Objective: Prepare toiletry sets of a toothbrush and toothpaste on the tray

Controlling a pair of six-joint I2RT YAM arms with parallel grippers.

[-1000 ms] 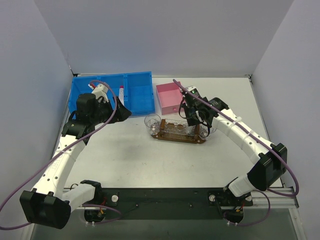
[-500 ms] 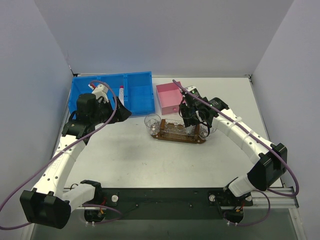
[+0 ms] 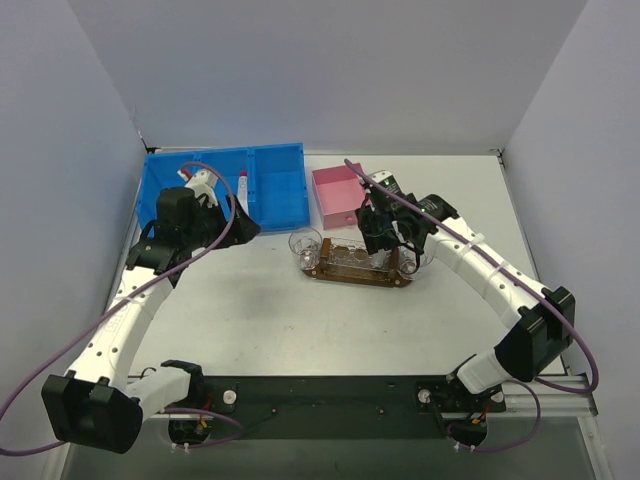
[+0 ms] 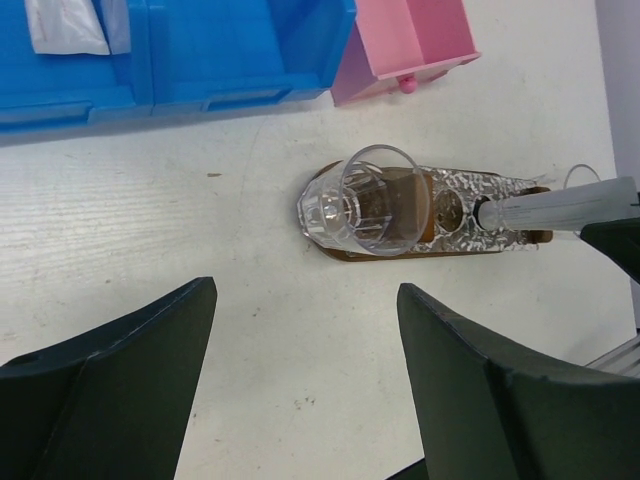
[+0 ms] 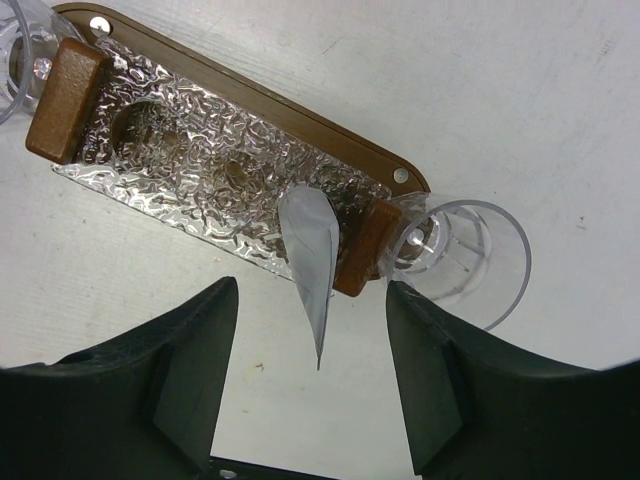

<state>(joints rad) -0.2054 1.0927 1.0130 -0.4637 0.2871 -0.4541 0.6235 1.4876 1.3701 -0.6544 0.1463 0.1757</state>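
Note:
The dark wooden tray (image 3: 345, 277) lies mid-table with a crinkled foil-like liner. A white toothpaste (image 5: 310, 250) tube stands in its right part, flat end up, between the fingers of my right gripper (image 5: 312, 330), which is open and not touching it. In the left wrist view the tube (image 4: 555, 205) rises from the tray (image 4: 450, 250). Clear cups sit at the tray's left end (image 3: 305, 245) and right end (image 5: 465, 260). My left gripper (image 4: 305, 300) hangs open and empty over bare table left of the tray. A slim white stick with a red end (image 3: 243, 190), possibly a toothbrush, lies in the blue bin.
The blue compartmented bin (image 3: 275, 195) stands at the back left, holding white packets (image 4: 65, 25). A pink square box (image 3: 338, 195) sits just behind the tray, close to my right gripper. Walls close in the table on three sides.
My right gripper has opened and let go of the toothpaste tube, which now stands in the tray. The left arm has shifted only slightly.

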